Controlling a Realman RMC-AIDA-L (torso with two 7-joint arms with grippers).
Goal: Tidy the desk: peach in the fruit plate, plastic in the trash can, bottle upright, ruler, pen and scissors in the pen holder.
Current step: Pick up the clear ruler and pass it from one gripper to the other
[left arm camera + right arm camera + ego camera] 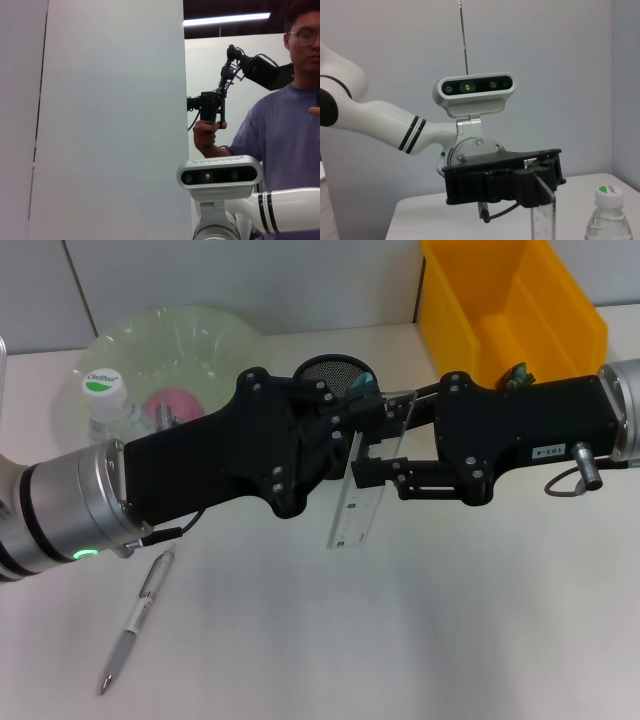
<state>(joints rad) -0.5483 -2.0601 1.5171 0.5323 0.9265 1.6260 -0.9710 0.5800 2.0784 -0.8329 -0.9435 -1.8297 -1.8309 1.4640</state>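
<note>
My left gripper [348, 432] is shut on a clear ruler [352, 512] and holds it in the air just in front of the black mesh pen holder [330, 370]. The ruler also hangs from the left gripper in the right wrist view [543, 220]. My right gripper [372, 452] faces the left one, with its fingers apart on either side of the ruler. A silver pen [135, 620] lies on the table at the front left. A peach [175, 405] sits in the green fruit plate [200, 335]. The bottle [103, 400] stands upright beside it.
The yellow trash bin [510, 300] stands at the back right, with a small dark item [518, 375] at its front edge. A teal piece [363, 383] shows at the pen holder's rim. A person stands in the left wrist view [280, 125].
</note>
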